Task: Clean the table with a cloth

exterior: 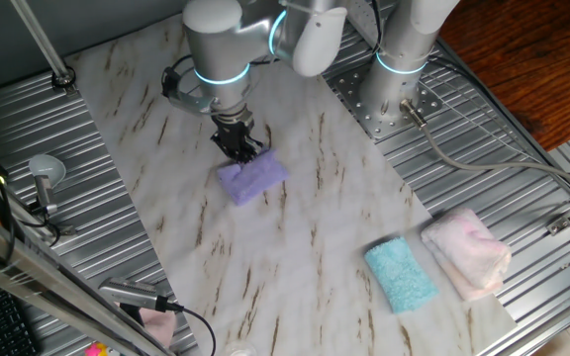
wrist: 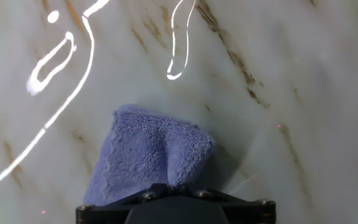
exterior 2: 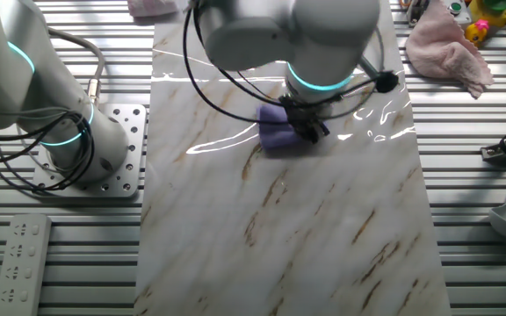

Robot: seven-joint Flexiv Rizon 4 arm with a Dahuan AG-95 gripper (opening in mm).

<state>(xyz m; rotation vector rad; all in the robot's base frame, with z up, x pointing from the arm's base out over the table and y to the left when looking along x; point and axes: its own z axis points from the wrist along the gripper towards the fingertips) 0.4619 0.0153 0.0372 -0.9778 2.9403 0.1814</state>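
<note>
Down on the bench (exterior: 295, 247), the arm's hand (exterior: 237, 144) is set into one end of the lavender cloth (exterior: 253, 177), its dark fingers pressed onto the fuzzy fabric. In one fixed view the fingers stand close together with the cloth's upper edge bunched at their tips, and the hand view shows a fold of cloth (wrist: 148, 155) drawn up toward the hand's black base, so the hand looks pinched on the cloth. The cloth lies flat on the marble-look board toward its far end in that fixed view, and its free part spreads away from the hand.

From the other fixed view the hand (exterior 2: 307, 124) sits at the right end of the cloth (exterior 2: 277, 128), under the arm's glowing teal ring, and the arm's bulky body covers much of the bench (exterior 2: 306, 237) behind it. The fingertips themselves cannot be made out in the hand view: the housing cuts off the bottom edge and hides where metal meets fabric. Bright ceiling reflections streak the marble around the cloth.

Well apart, at the near right end of the bench, a teal folded cloth (exterior: 401, 276) lies just beside a pale pink folded cloth (exterior: 467, 252); whether the two touch is unclear.
</note>
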